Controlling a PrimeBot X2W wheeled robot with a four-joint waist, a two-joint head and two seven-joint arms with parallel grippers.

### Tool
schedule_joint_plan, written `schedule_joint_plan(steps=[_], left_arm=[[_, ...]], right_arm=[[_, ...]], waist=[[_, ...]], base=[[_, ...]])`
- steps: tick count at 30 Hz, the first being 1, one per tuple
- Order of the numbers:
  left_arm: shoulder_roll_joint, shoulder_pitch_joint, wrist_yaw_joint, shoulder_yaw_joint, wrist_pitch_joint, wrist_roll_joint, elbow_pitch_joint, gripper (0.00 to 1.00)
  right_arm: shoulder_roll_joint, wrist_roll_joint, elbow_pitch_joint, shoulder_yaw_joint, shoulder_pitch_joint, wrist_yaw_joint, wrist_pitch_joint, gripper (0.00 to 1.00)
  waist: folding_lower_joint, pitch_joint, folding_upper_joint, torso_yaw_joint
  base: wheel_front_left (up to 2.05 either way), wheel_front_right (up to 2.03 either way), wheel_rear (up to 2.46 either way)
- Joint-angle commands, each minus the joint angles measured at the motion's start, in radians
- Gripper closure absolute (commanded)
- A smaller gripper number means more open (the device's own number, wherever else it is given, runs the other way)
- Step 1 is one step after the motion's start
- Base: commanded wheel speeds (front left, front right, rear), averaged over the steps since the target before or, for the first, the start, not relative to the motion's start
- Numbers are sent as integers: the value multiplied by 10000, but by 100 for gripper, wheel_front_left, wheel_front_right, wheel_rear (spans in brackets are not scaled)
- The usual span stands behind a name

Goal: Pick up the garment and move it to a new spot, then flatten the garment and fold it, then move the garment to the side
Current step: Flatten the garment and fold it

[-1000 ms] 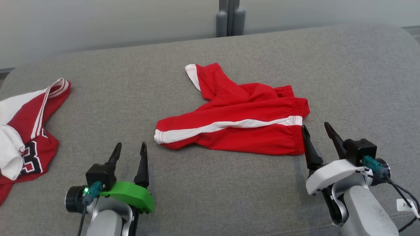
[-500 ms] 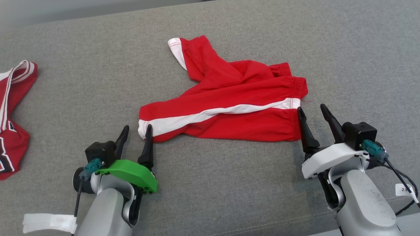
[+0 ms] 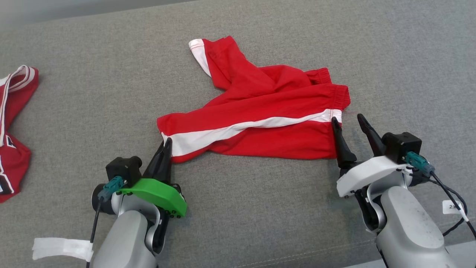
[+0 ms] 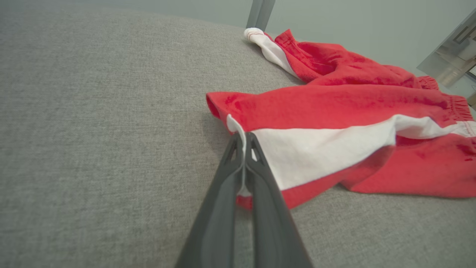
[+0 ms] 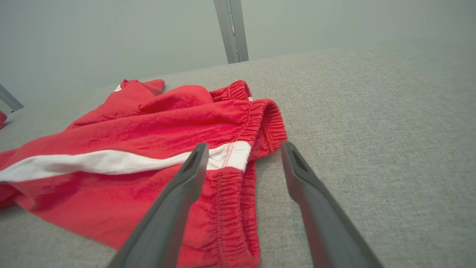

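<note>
The garment (image 3: 260, 111) is a pair of red shorts with a white side stripe, lying crumpled on a grey cushion (image 3: 93, 93). My left gripper (image 3: 167, 143) is shut on the hem of the near leg's left end. The left wrist view shows the white hem (image 4: 238, 130) pinched between the tips of that gripper (image 4: 243, 136). My right gripper (image 3: 347, 118) is open at the elastic waistband on the garment's right end. In the right wrist view one finger of it (image 5: 245, 146) lies over the waistband (image 5: 267, 126) and the other over bare cushion.
A red and white jersey (image 3: 15, 123) lies at the cushion's far left edge. A grey post (image 5: 230, 29) stands against the pale wall behind the cushion. Bare grey cushion stretches in front of the garment and to its right.
My left gripper has closed on the leg hem, which it stood open beside half a second ago. The right gripper has edged forward onto the waistband. The head camera tilted down.
</note>
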Motion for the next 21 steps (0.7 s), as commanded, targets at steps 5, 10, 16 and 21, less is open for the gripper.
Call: schedule_joint_plan(steps=[5, 10, 16, 21], left_arm=[[46, -118, -25, 21, -11, 189, -235, 100], [46, -182, -26, -85, -11, 202, -354, 100], [44, -207, -26, -155, -11, 227, -486, 100], [46, -38, -27, -134, -11, 269, -463, 100]], right_arm=[[10, 635, 534, 250, -544, -5, -2, 0], [42, 1280, 1177, 444, -795, -3, -2, 7], [-102, 1767, 1230, 719, -1081, -3, -2, 100], [-101, 1809, 1101, 698, -835, -3, -2, 100]], waist=[[0, 146, 0, 173], [0, 242, 0, 316], [0, 288, 0, 394], [0, 78, 0, 386]], base=[[0, 0, 0], [0, 0, 0], [0, 0, 0], [0, 0, 0]])
